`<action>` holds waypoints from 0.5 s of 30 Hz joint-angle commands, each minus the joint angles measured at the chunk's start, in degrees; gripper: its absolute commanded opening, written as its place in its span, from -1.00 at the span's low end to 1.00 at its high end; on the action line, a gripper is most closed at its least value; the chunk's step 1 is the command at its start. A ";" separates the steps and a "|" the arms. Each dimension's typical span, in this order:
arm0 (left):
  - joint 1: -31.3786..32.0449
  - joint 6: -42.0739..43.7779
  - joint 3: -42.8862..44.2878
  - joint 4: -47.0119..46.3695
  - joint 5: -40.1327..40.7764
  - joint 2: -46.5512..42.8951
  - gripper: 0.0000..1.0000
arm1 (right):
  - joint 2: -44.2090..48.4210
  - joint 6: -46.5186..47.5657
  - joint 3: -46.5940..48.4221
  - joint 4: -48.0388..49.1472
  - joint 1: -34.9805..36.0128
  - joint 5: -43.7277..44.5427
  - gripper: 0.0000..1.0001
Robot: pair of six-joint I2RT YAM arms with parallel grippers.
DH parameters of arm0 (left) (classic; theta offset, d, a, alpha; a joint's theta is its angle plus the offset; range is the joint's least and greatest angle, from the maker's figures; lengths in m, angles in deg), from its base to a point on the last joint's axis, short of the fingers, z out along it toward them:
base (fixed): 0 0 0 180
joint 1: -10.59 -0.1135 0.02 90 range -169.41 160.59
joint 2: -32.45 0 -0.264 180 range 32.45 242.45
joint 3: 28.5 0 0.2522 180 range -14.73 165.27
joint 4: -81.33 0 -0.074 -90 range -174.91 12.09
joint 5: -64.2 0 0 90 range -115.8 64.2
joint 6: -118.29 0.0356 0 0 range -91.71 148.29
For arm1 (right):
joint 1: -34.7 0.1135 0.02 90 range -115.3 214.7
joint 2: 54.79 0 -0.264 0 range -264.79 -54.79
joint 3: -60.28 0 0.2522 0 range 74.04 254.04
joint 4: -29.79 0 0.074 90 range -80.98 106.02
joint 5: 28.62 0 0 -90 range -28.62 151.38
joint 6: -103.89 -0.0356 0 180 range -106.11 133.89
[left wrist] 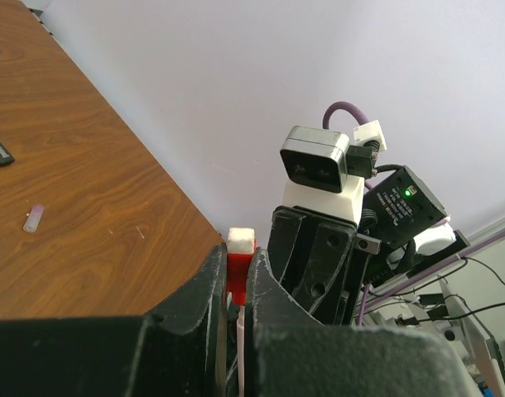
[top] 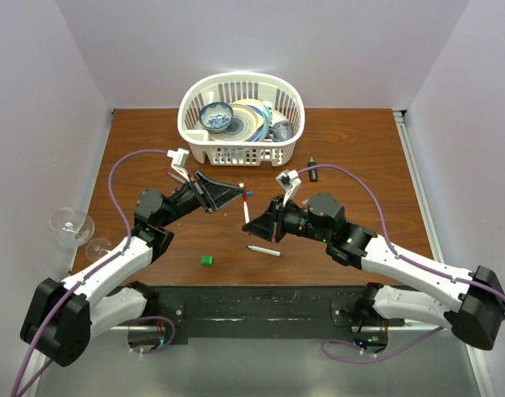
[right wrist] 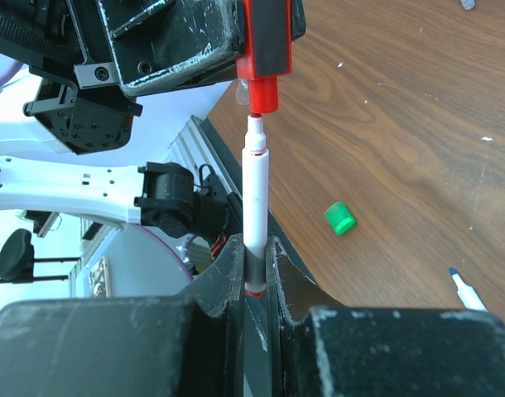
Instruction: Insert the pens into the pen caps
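Pen [right wrist: 256, 190], white and upright in the right wrist view, is clamped at its lower end by the right jaws near the middle of the surface [top: 360, 165]. Its tip sits right at the mouth of the red cap [right wrist: 265, 50], which the left jaws squeeze from the pen's 10 o'clock. I cannot tell whether tip and cap touch; the barrel is plainly outside the cap.

At 12 o'clock on the surface a white slotted basket [top: 236, 154] stands against the far edge. It holds a blue-patterned bowl [top: 215, 117] on its 9 o'clock side, leaning plates [top: 251, 120] in the middle, and a dark cup [top: 281, 130] toward 3 o'clock.

A black marker [top: 312, 171] lies just off the basket's 4 o'clock corner, close to the right arm's cable. A second pen [top: 263, 250], blue-tipped, lies flat at 5 o'clock of the held pen, just beside the right jaws. The green cap [top: 206, 260] rests alone at 7 o'clock, apart from both arms. A clear stemmed glass [top: 70, 225] sits at the 9 o'clock edge, next to the left arm.
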 commanded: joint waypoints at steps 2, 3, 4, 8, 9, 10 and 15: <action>0.48 0.95 -0.63 -2.50 -0.04 -0.79 -1.00 | 0.66 0.04 2.80 1.80 0.40 1.56 -1.00; 0.66 0.86 -0.72 -2.59 -0.39 -0.97 -1.00 | 0.66 0.21 2.88 1.71 0.40 1.56 -1.00; 0.75 0.95 -0.81 -2.50 -0.56 -1.06 -1.00 | 0.75 0.22 2.88 1.62 0.40 1.82 -1.00; 1.10 2.09 -1.16 0.13 -1.09 -1.67 -1.00 | 1.80 0.92 3.50 0.66 0.40 3.23 -1.00; 1.36 2.53 -1.33 0.48 -1.44 -1.85 -1.00 | 1.89 1.35 3.67 0.40 0.40 3.49 -1.00; 1.36 2.62 -1.51 1.01 -1.62 -1.76 -1.00 | 1.89 1.53 3.85 0.04 0.40 3.67 -1.00; 2.24 3.67 -2.30 3.20 -3.38 -1.32 -1.00 | 2.77 3.37 6.05 -2.24 0.40 7.09 -1.00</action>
